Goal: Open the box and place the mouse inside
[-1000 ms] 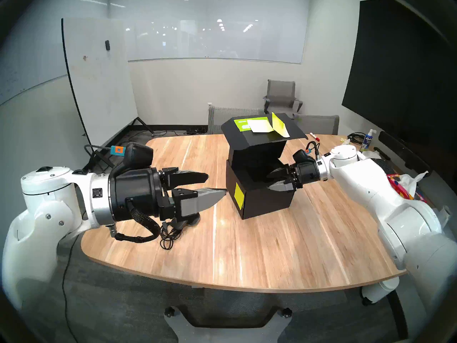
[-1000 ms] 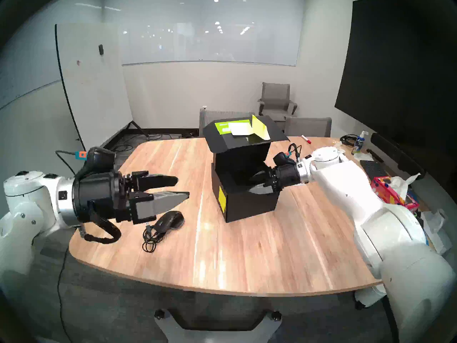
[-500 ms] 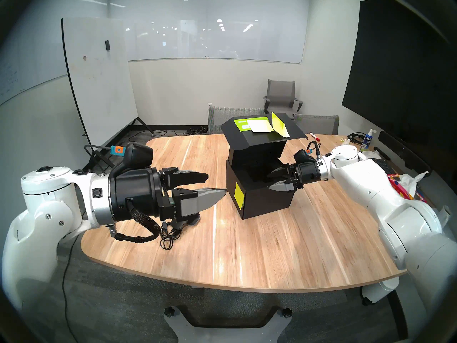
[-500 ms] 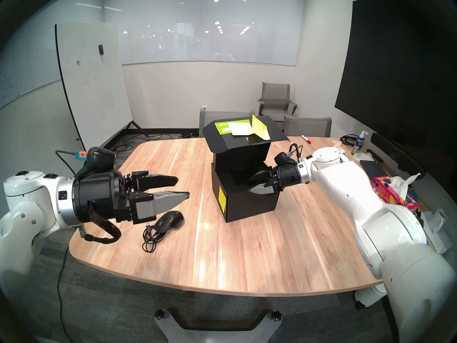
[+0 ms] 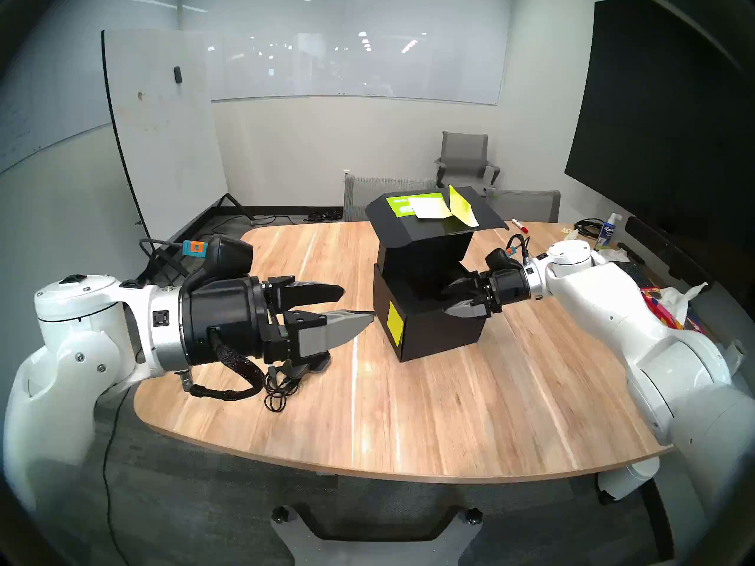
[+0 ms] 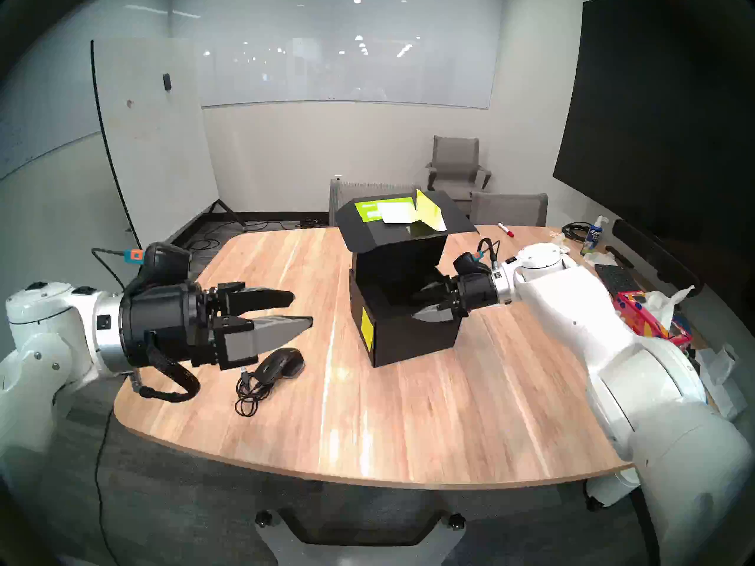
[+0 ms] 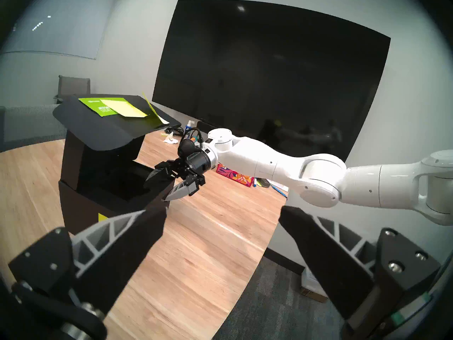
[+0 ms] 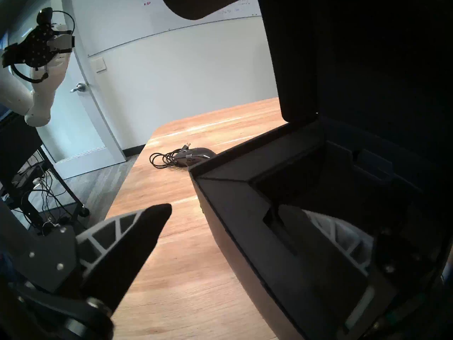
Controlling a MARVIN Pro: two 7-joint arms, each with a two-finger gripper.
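Note:
The black box (image 5: pixel 433 332) stands mid-table with its flap lid (image 5: pixel 412 232) raised; the lid carries a green label, a cream sticker and yellow-green notes. My right gripper (image 5: pixel 444 301) is open at the box's right rim. In the right wrist view one finger is inside the box (image 8: pixel 269 234) and one outside, with the wall between them. The black mouse (image 6: pixel 282 363) with its coiled cable lies on the table at the left, and shows in the right wrist view (image 8: pixel 196 155). My left gripper (image 6: pixel 303 308) is open and empty, hovering above the mouse.
A red floral tissue box (image 6: pixel 641 316), a black keyboard (image 6: pixel 617 277), a spray bottle (image 5: pixel 608 230) and a red marker (image 5: pixel 519 225) sit at the table's right and far side. Grey chairs stand behind the table (image 5: pixel 429 410).
My right gripper has shifted only very slightly at the box's rim. The left arm, the raised lid and the mouse have not moved.

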